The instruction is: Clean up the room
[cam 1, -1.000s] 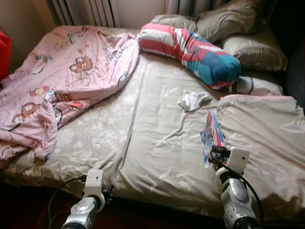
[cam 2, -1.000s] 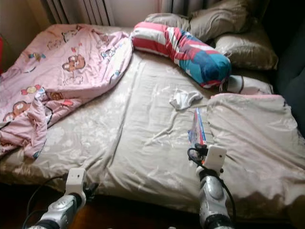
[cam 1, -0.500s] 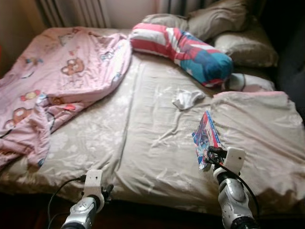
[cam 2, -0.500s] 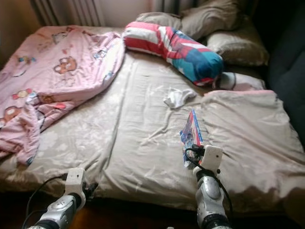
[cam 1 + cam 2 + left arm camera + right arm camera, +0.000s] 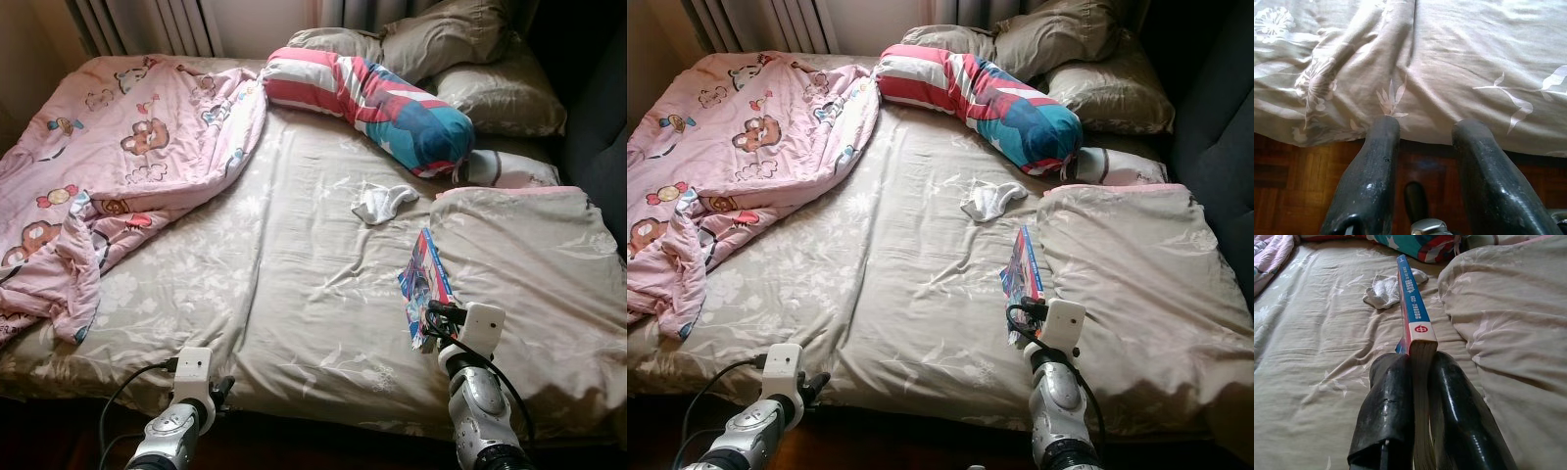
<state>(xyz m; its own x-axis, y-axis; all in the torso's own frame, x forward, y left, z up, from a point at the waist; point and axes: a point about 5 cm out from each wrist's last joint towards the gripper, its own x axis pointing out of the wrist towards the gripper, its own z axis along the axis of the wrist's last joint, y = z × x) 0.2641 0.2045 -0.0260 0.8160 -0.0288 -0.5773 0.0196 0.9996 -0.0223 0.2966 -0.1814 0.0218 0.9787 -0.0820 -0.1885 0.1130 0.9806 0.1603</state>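
Observation:
A thin book (image 5: 423, 282) with a blue and red cover is held on edge above the beige bedsheet (image 5: 294, 294), with my right gripper (image 5: 1421, 377) shut on its lower end. Its blue spine (image 5: 1413, 308) runs away from the fingers (image 5: 1388, 406). A crumpled white sock (image 5: 384, 202) lies on the sheet just beyond the book. My left gripper (image 5: 1425, 129) is open at the bed's front edge, over the wooden floor (image 5: 1298, 176), holding nothing.
A pink cartoon-print duvet (image 5: 108, 166) is heaped on the bed's left half. A striped red, white and blue bolster (image 5: 377, 98) and beige pillows (image 5: 470, 59) lie at the head. A folded beige blanket (image 5: 529, 284) covers the right side. Grey curtains hang behind.
The camera has shifted, so the whole bed sits a little differently in frame. The book stays in my right gripper, and has turned to show more of its cover.

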